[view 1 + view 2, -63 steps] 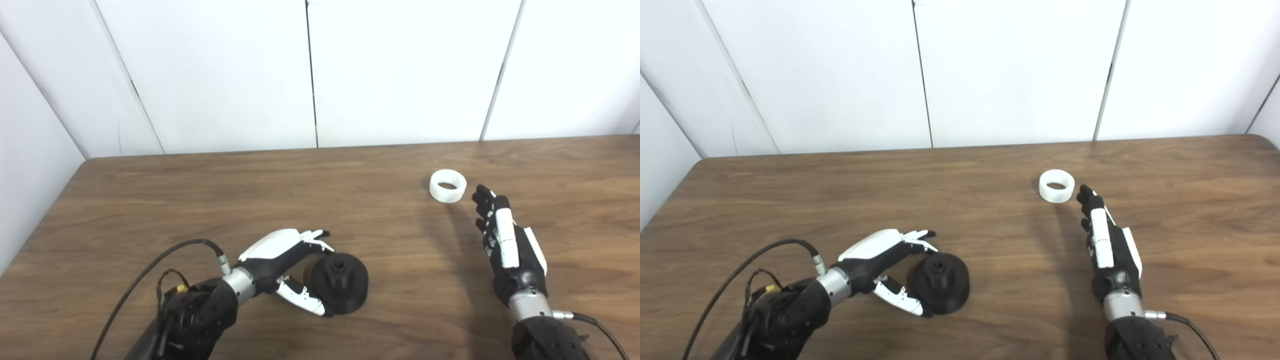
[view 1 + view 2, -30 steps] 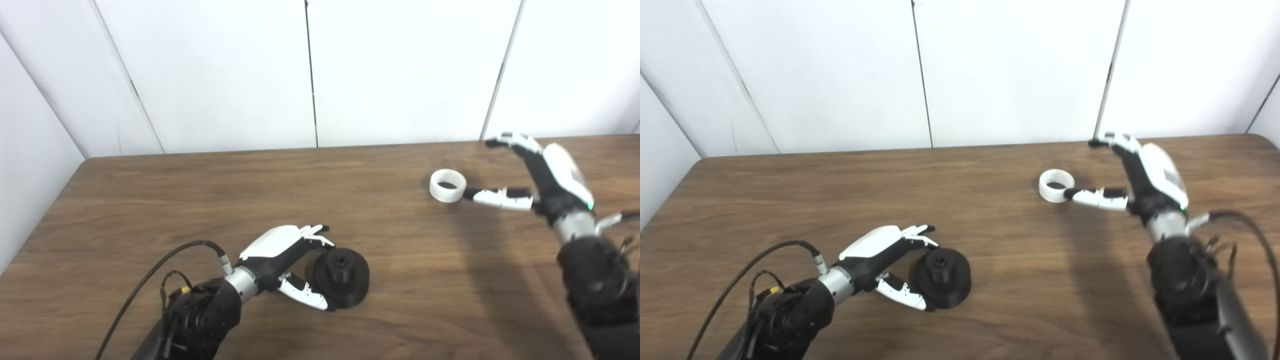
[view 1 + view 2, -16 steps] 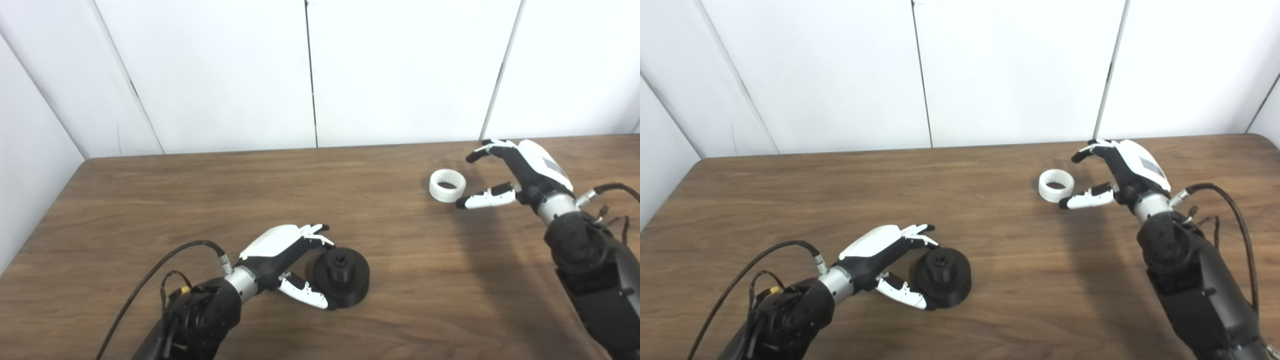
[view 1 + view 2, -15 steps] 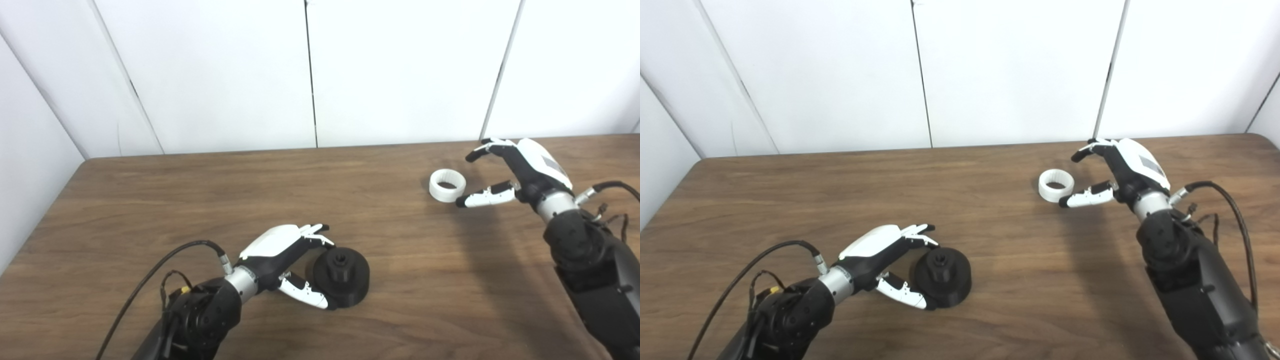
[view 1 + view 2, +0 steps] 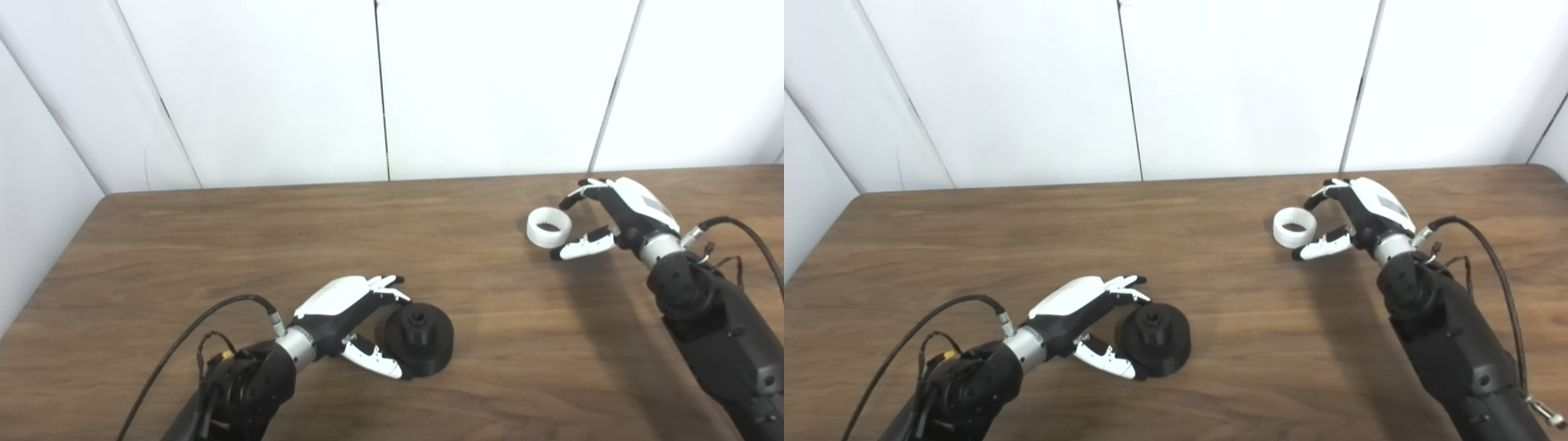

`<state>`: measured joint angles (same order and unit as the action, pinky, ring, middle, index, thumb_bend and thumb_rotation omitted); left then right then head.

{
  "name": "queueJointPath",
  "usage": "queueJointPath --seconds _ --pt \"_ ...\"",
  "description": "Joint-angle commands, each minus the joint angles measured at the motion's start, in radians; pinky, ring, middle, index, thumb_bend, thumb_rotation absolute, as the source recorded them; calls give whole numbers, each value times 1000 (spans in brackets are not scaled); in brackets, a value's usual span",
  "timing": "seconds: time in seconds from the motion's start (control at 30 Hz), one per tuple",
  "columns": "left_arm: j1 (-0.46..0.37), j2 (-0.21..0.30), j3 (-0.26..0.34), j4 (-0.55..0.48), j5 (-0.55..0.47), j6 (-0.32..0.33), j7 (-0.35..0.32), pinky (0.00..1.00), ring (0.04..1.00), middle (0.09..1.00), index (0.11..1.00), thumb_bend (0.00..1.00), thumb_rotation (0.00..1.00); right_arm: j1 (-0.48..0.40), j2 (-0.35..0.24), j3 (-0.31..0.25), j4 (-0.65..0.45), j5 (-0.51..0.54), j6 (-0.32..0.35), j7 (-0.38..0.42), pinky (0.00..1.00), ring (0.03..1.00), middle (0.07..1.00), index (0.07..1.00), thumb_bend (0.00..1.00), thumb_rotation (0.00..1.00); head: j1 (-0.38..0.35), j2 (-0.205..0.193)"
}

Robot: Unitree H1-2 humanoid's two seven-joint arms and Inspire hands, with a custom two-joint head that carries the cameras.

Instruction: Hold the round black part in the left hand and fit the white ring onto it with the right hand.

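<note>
While the right hand point(image 5: 603, 217) spreads open around the white ring point(image 5: 549, 227) on the table point(image 5: 245, 245), a glancing thumb could skid it away; the left hand point(image 5: 352, 318) cups the black part point(image 5: 419, 340), not clamped.

Black arms carry silver wrist cuffs, looping black cables, and white-shelled, black-jointed left hand point(image 5: 343, 306) and right hand point(image 5: 618, 214).

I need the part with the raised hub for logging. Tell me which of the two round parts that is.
The black part, by the left hand: a raised hub stands at its centre. The white ring, by the right hand, is open through the middle.
</note>
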<state>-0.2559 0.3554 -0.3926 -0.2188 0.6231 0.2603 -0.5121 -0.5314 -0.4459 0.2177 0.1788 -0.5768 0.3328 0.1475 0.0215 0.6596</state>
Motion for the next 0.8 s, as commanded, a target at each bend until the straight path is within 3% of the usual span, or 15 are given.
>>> queueJointPath --seconds 0.0,0.77 --pt "-13 6 -3 3 0 6 -11 947 1000 998 773 997 392 -74 -5 -7 -13 -10 -40 -25 959 995 935 694 872 242 2 0" --pt "-10 7 -3 10 -9 -14 -7 937 1000 1000 765 1000 407 -166 16 -1 144 2 -77 -34 955 995 933 705 882 279 -4 -6"
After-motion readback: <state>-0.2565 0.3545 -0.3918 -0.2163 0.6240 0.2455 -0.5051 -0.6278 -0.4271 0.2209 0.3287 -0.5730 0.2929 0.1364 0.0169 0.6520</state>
